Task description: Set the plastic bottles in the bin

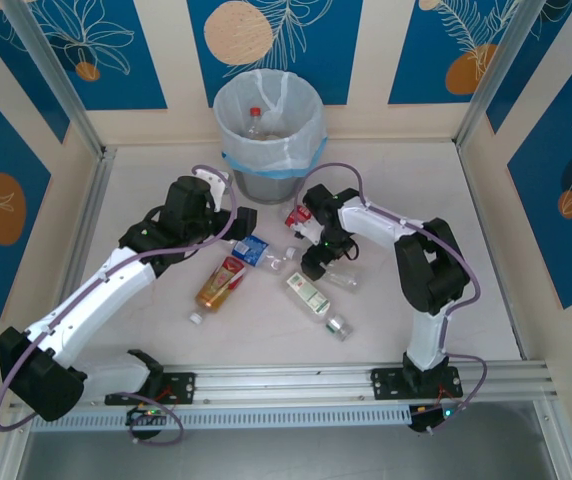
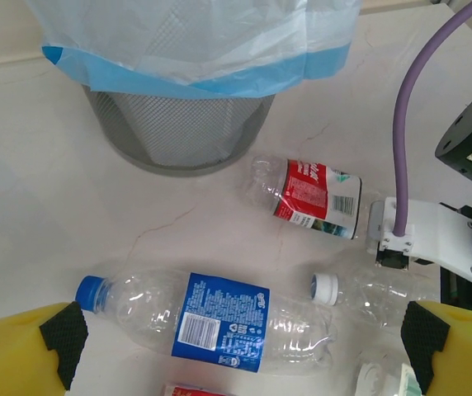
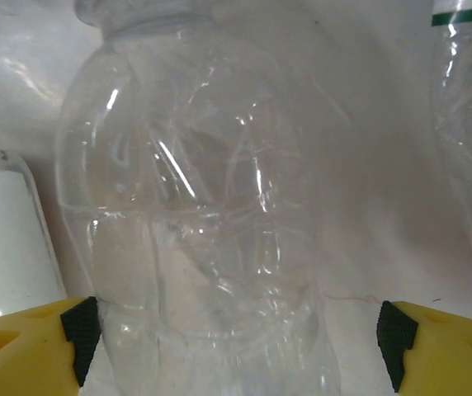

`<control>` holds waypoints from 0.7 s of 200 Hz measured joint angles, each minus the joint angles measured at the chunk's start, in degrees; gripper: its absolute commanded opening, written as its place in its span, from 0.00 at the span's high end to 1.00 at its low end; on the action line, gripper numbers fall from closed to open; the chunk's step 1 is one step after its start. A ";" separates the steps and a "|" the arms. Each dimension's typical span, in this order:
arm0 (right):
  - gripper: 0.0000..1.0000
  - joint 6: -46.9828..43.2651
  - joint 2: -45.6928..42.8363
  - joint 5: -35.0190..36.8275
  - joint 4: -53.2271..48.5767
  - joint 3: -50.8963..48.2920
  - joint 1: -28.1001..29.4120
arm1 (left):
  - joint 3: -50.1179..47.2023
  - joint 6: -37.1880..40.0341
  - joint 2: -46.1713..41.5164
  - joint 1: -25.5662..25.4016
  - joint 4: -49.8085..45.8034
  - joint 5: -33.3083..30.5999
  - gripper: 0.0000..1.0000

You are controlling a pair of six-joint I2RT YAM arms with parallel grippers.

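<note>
The pale tabletop (image 1: 446,260) is carrying a round grey mesh bin (image 1: 241,140) at its far edge. Clear plastic bottles (image 1: 311,298) are lying just before it. The left claw (image 2: 236,342) is hovering wide open above a blue-labelled bottle (image 2: 219,318). The right claw (image 3: 236,330) is standing open astride an unlabelled clear bottle (image 3: 203,231).

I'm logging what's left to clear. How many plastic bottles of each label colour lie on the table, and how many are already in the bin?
On the table:
blue-labelled clear plastic bottle: 1
red-labelled clear plastic bottle: 1
gold-and-red-labelled plastic bottle: 1
green-and-white-labelled plastic bottle: 1
clear plastic bottle, no label visible: 1
In the round grey bag-lined bin:
red-capped plastic bottle: 1
Total: 6 bottles
</note>
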 measured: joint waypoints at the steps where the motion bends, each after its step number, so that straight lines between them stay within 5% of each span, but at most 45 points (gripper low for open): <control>1: 0.12 0.00 0.04 0.02 0.02 0.00 0.02 | 0.00 0.00 0.00 0.00 0.00 0.00 0.01; 58: 0.16 -0.55 4.28 3.10 1.44 -0.02 0.00 | -0.04 -0.02 0.00 0.00 0.02 -0.46 0.01; 140: 0.42 -1.18 3.34 3.43 3.45 -1.68 0.00 | -0.15 -0.02 0.00 0.00 0.04 -1.73 0.01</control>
